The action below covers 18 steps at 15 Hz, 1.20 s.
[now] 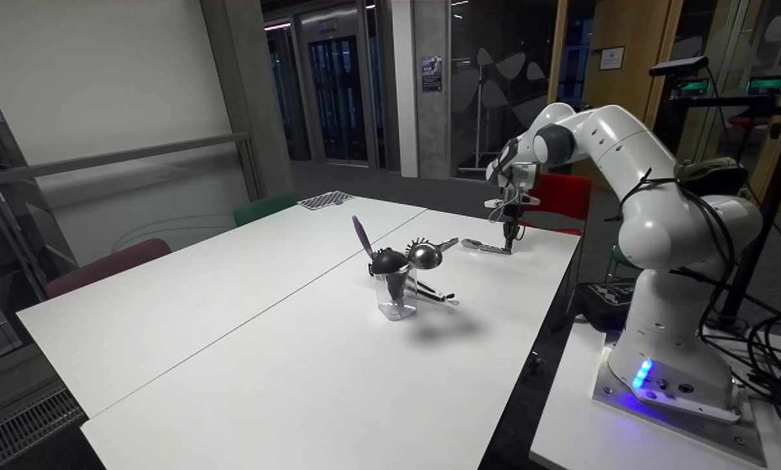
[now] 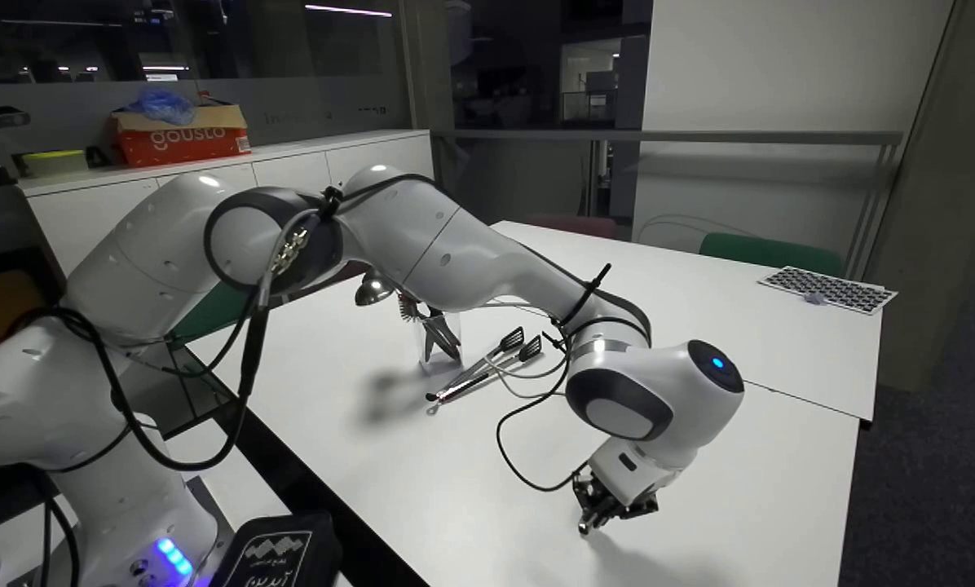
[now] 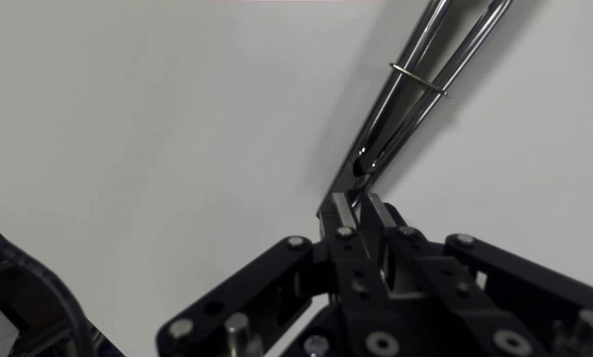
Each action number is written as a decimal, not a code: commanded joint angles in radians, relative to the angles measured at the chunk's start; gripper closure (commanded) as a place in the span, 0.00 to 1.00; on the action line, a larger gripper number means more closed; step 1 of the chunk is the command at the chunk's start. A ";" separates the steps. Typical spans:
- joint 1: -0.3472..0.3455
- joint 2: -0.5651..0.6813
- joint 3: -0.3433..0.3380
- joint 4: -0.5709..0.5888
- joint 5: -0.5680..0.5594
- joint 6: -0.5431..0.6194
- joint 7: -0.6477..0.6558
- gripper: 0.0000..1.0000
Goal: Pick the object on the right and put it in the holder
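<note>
I had the jaws narrow, closing on one end of the metal tongs (image 3: 390, 94); thin ring (image 3: 409, 74) across both legs; tongs lay on the counter (image 1: 364, 391), well apart from the clear cup (image 1: 397, 312); cup stood upright, a black rounded head (image 1: 388, 261), a round metal head (image 1: 424, 256) and a purple handle (image 1: 362, 235) poking out the top; in an exterior view I saw a two-headed slotted utensil (image 2: 479, 378) lying just beside the cup.

On table (image 1: 286, 378): utensils (image 1: 388, 262) in holder (image 1: 398, 313); tongs (image 1: 485, 247) right of it.
</note>
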 commanded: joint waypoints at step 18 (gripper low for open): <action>0.000 -0.098 0.025 -0.143 0.180 0.061 0.039 0.00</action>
